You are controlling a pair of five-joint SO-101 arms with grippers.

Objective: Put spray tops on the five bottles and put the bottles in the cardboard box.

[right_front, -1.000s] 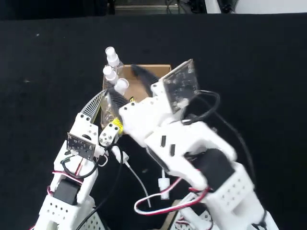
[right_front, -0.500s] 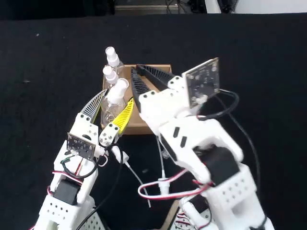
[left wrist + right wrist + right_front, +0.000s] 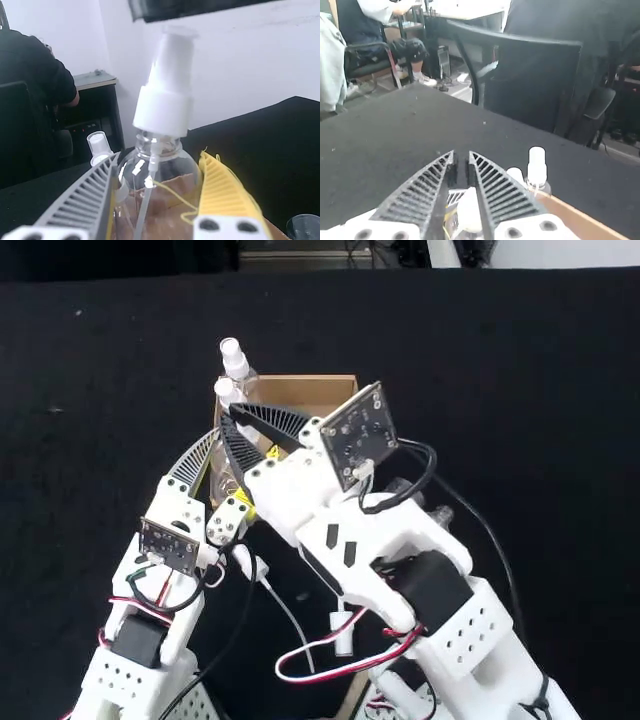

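A black cloth covers the table (image 3: 520, 370); behind it the wrist views show a white wall and dark office chairs. The cardboard box (image 3: 320, 385) sits near the middle of the cloth. At its far left corner stand two capped bottles (image 3: 233, 358), upright and just beside each other, their white tops rising above the rim.

The left gripper (image 3: 160, 160) is clamped on a clear bottle (image 3: 170, 172), with the grey finger on one side of its shoulder and the yellow finger on the other. The bottle stands upright over the box's near left edge. A white spray top (image 3: 165, 105) sits on its neck, and the dip tube shows through the glass-clear wall.

The right gripper (image 3: 461, 157) comes in from above, its black ribbed fingers drawn narrow with that spray top just below them.

A loose spray top (image 3: 342, 628) lies on the cloth between the two arm bases. The camera board (image 3: 356, 435) on the right wrist carries markings too small to read.
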